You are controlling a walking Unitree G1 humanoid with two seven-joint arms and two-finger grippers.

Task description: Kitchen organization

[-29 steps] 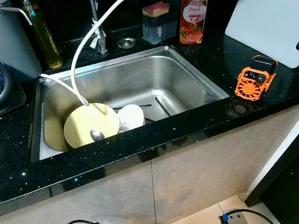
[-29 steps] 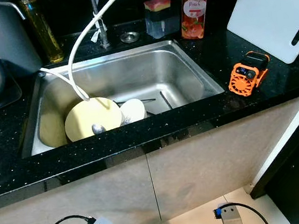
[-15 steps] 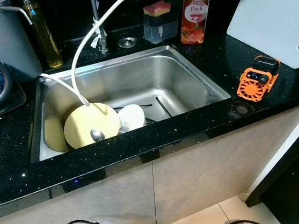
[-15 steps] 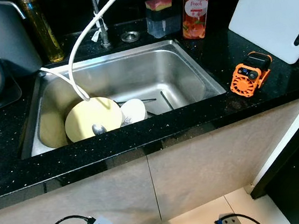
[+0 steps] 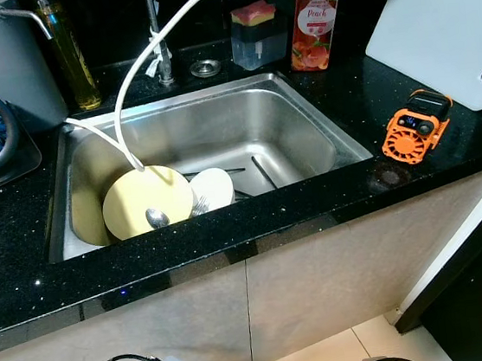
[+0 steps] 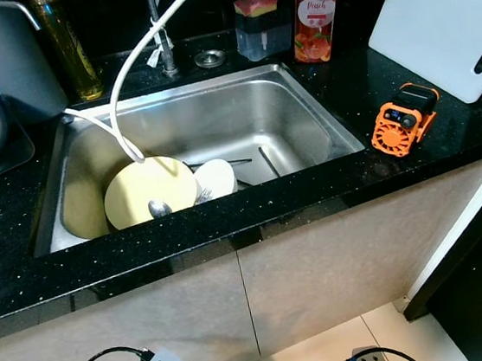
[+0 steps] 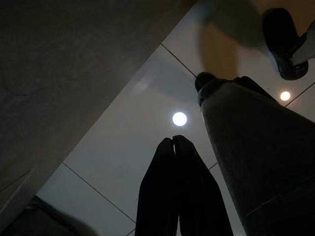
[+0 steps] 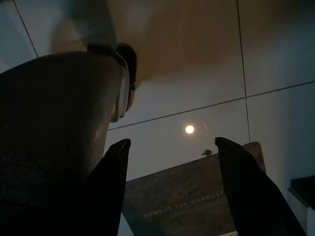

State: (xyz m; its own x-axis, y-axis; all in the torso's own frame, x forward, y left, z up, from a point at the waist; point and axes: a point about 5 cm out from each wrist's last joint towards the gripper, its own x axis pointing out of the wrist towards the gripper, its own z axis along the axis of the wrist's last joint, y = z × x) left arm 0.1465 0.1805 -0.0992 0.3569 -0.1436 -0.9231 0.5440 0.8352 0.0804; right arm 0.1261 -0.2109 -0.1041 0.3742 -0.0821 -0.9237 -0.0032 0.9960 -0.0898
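Observation:
A steel sink (image 5: 303,112) is set in a black speckled counter. In its left half lie a pale yellow plate (image 5: 143,196) with a metal spoon (image 5: 155,216) on it, and a white bowl (image 5: 213,186) beside it. A white hose (image 5: 138,79) runs from the tap down onto the plate. Both arms hang low by the cabinet front. In the left wrist view my left gripper (image 7: 173,140) points at the tiled floor with its fingers pressed together. My right gripper (image 8: 171,142) also faces the floor, fingers spread apart with nothing between them.
On the counter: an orange handheld fan (image 5: 415,126) at the right, a white cutting board (image 5: 433,32) behind it, a peach soap bottle (image 5: 313,20), a sponge holder (image 5: 255,35), an oil bottle (image 5: 71,60) and a grey kettle (image 5: 6,63). A mat (image 8: 192,201) lies on the floor.
The view has shifted slightly. The right arm's wrist end now shows lower at the bottom edge of the picture. Nothing in the sink or on the counter has moved.

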